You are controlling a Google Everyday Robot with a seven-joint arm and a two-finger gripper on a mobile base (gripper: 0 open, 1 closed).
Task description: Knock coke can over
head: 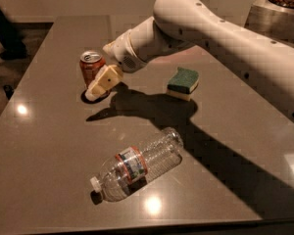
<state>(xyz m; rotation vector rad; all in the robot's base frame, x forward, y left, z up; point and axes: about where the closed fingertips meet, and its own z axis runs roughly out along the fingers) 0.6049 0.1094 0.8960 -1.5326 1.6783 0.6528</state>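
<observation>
The coke can (90,65) is a small red can with a silver top, standing upright on the brown table (54,146) at the left. My gripper (99,86) hangs from the white arm that reaches in from the right. It sits right against the can's right front side, its cream fingertips well above the can's base.
A clear plastic water bottle (137,163) with a red-blue label lies on its side in the front middle. A green and yellow sponge (183,82) lies to the right of the can. A metal container (274,13) stands at the back right corner.
</observation>
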